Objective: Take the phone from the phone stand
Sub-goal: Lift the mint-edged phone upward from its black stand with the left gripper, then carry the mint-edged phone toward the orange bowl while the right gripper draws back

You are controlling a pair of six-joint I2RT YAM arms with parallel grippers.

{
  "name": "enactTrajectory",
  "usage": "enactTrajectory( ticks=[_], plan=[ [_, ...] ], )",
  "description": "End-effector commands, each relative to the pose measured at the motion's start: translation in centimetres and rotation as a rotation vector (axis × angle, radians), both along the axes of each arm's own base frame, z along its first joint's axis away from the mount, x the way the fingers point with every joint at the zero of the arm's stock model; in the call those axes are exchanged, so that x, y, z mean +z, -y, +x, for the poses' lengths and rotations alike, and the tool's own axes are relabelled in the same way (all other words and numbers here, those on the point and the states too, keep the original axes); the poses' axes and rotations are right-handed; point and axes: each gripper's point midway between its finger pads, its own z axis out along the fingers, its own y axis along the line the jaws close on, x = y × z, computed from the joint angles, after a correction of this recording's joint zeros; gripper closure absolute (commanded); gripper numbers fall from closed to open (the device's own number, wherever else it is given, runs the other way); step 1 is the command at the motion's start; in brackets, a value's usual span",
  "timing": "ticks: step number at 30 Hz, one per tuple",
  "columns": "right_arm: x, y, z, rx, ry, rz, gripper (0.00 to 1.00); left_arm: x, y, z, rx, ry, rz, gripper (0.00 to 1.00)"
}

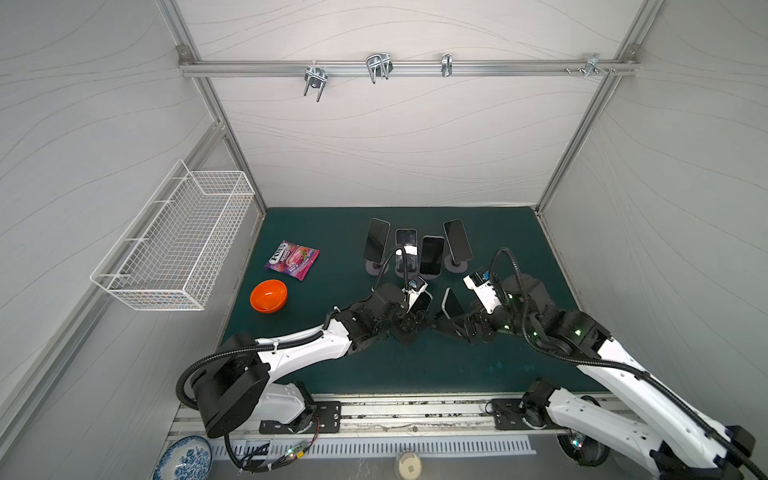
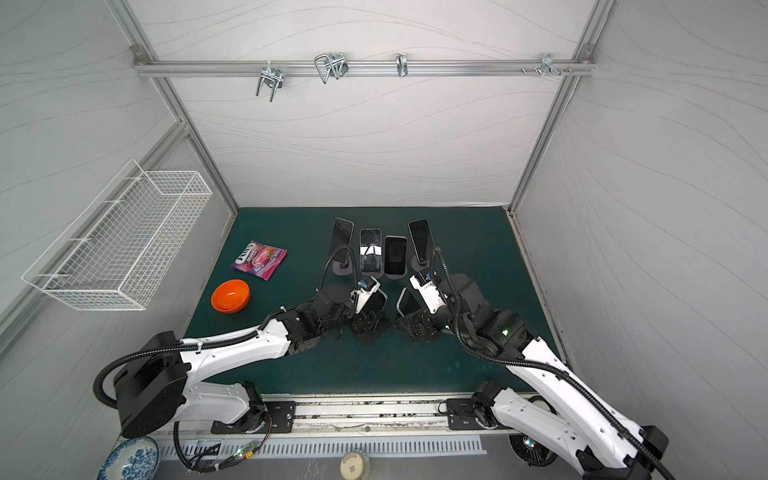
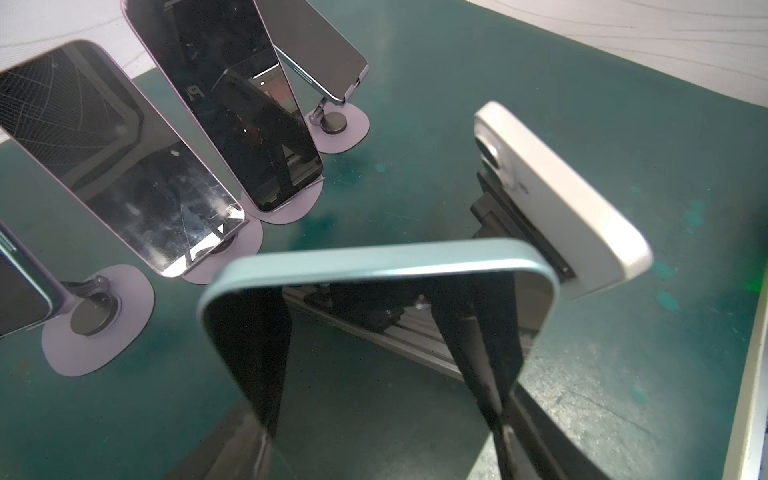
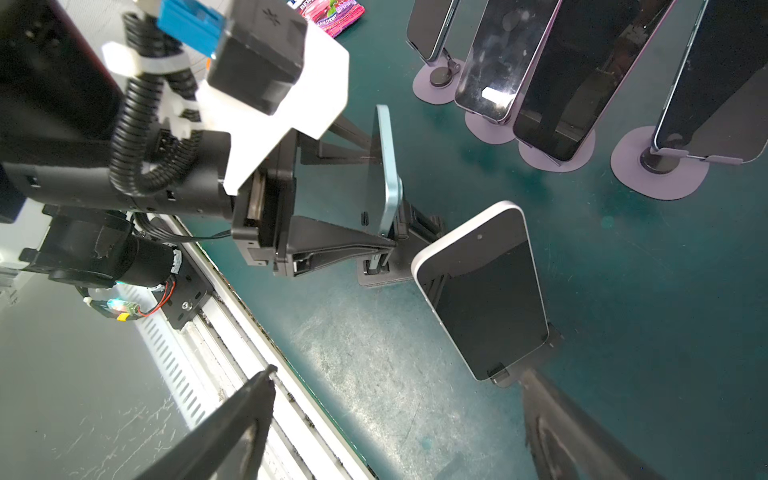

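White arms (image 1: 299,351) — black ribbed cables (image 1: 179,386)

The only print I can read from here is on the purple candy packet (image 1: 292,259), which lies near the left edge of the bench (image 1: 478,365), toward its far left corner. The brand "FOX'S" runs in white letters across its face, legible in both top views (image 2: 258,259). In the right wrist view only a corner of that packet (image 4: 336,16) shows, and there I can make out "CHERRY" in small white letters.
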Motion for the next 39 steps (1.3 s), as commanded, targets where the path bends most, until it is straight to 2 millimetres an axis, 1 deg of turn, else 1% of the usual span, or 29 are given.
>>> enactTrajectory(
  ticks=[1,11,14,19,26,29,33,36,39],
  plan=[
    [0.4,0.4,-0.2,-0.008,0.005,0.004,0.07,3.2,0.6,0.5,-0.004,0.082,-0.067,0.33],
    [1.0,-0.1,0.0,-0.007,-0.005,0.021,0.11,5.0,-0.3,0.3,0.011,0.121,-0.085,0.35],
    [1.2,-0.4,0.2,-0.007,-0.012,0.027,0.12,5.7,-1.0,-0.1,0.025,0.124,-0.096,0.35],
    [1.9,-1.6,0.2,0.02,-0.024,0.04,0.14,6.8,-2.8,-0.8,0.062,0.134,-0.098,0.35],
    [3.6,-4.2,0.9,0.096,0.012,0.045,0.15,8.5,-5.6,-1.3,0.14,0.149,-0.073,0.35],
    [4.4,-5.8,1.3,0.135,0.019,0.057,0.15,9.0,-6.4,-1.7,0.161,0.122,-0.052,0.36],
    [5.1,-8.0,1.4,0.183,0.026,0.081,0.15,9.7,-8.2,-2.0,0.227,0.096,-0.042,0.37],
    [5.3,-9.2,1.3,0.204,0.027,0.097,0.15,9.8,-9.8,-2.3,0.299,0.068,-0.039,0.37],
    [5.0,-10.2,1.2,0.216,0.023,0.109,0.15,9.2,-11.1,-2.6,0.355,0.027,-0.018,0.37]
  ],
)
